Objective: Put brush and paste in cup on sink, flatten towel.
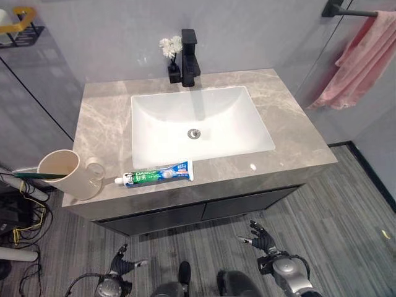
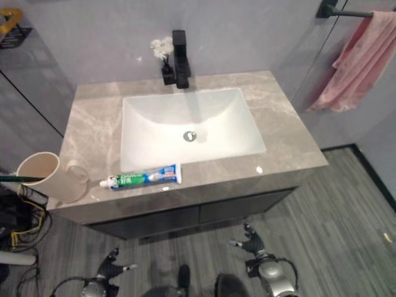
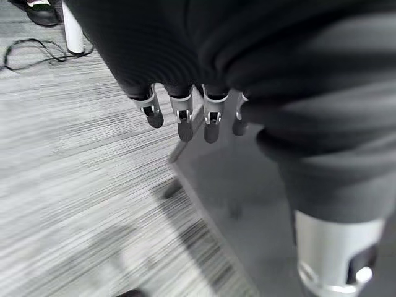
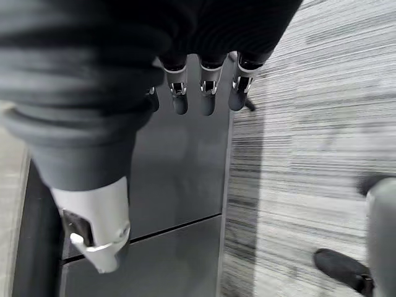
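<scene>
A: Starting at the left, what sits on the table [image 1: 297,133]?

B: At its front left corner a beige cup [image 1: 62,174] stands upright, with a green-handled brush [image 1: 38,176] lying across its mouth, the handle sticking out past the rim to the left. The cup's own handle is on its right.

A: And the paste?

B: The paste [image 1: 158,174] lies flat on the front strip of the table, just right of the cup's handle, cap pointing toward the cup (so it is outside the cup, between the basin and the table's front edge).

A: What comes next?

B: The white sink [image 1: 201,127] is set into the middle of the table, its drain near the centre. Behind it stands a black tap [image 1: 190,57], with a small vase of white flowers [image 1: 171,49] just to its left.

A: The towel?

B: A pink towel [image 1: 365,62] hangs bunched and uneven on a black rail [image 1: 346,10] on the wall, up at the far right, well apart from the table.

A: The hands?

B: The left hand [image 1: 121,265] hangs low over the floor in front of the cabinet, fingers [image 3: 181,117] spread and relaxed, holding nothing. The right hand [image 1: 262,239] does the same further right, fingers [image 4: 207,93] loose and empty.
</scene>
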